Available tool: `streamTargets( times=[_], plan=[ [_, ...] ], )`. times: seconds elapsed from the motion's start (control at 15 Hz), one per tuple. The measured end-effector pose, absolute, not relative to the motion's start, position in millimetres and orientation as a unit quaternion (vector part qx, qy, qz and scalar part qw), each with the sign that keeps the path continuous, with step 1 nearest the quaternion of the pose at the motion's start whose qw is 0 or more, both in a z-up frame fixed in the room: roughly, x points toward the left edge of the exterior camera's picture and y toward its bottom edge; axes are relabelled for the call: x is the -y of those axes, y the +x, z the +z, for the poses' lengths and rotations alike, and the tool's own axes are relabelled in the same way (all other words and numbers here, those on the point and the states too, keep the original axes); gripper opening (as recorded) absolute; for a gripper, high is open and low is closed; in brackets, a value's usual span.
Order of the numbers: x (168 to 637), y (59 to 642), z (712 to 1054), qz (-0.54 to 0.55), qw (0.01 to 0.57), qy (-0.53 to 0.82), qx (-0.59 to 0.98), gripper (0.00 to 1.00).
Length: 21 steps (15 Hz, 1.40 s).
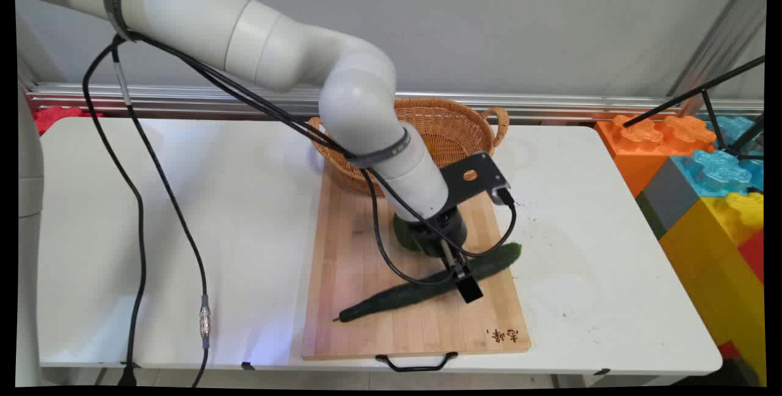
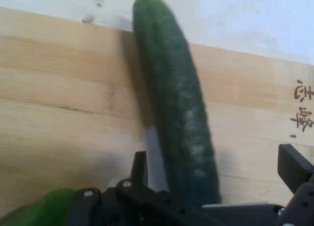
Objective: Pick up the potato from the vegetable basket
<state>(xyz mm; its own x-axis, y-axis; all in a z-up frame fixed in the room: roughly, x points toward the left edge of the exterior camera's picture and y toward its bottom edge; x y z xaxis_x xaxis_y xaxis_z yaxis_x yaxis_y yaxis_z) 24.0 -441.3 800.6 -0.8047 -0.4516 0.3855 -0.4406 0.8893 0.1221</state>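
A long dark green cucumber (image 1: 391, 298) (image 2: 171, 88) lies slantwise on a bamboo cutting board (image 1: 354, 249) (image 2: 64, 88), its far tip reaching just past the board's right edge. My gripper (image 1: 461, 277) (image 2: 216, 159) is lowered over the cucumber's right half and is open, one finger on each side of it; the fingers (image 2: 140, 167) stand clear of its skin. A lighter green vegetable (image 1: 403, 234) (image 2: 44, 206) sits on the board right behind the gripper, mostly hidden by the wrist.
A wicker basket (image 1: 452, 124) stands at the board's far end, behind the arm. Big toy bricks (image 1: 702, 188) and black tripod legs (image 1: 702, 90) are off the table's right side. Black cables (image 1: 140, 212) hang over the table's left half.
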Motion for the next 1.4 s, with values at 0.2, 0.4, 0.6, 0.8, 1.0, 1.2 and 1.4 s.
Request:
streamTargets(
  times=[0.2, 0.4, 0.6, 0.8, 1.0, 1.2, 1.4],
  plan=[
    [444, 31, 814, -0.010, 0.206, 0.224, 0.953, 1.00],
    [449, 38, 834, 0.006, 0.209, 0.213, 0.954, 1.00],
    [460, 48, 862, 0.049, 0.208, 0.205, 0.955, 1.00],
    [480, 58, 893, 0.113, 0.199, 0.190, 0.955, 1.00],
    [504, 69, 912, 0.167, 0.187, 0.183, 0.950, 1.00],
    [531, 83, 922, 0.213, 0.173, 0.188, 0.943, 1.00],
    [555, 100, 915, 0.225, 0.159, 0.200, 0.940, 1.00]
  ],
)
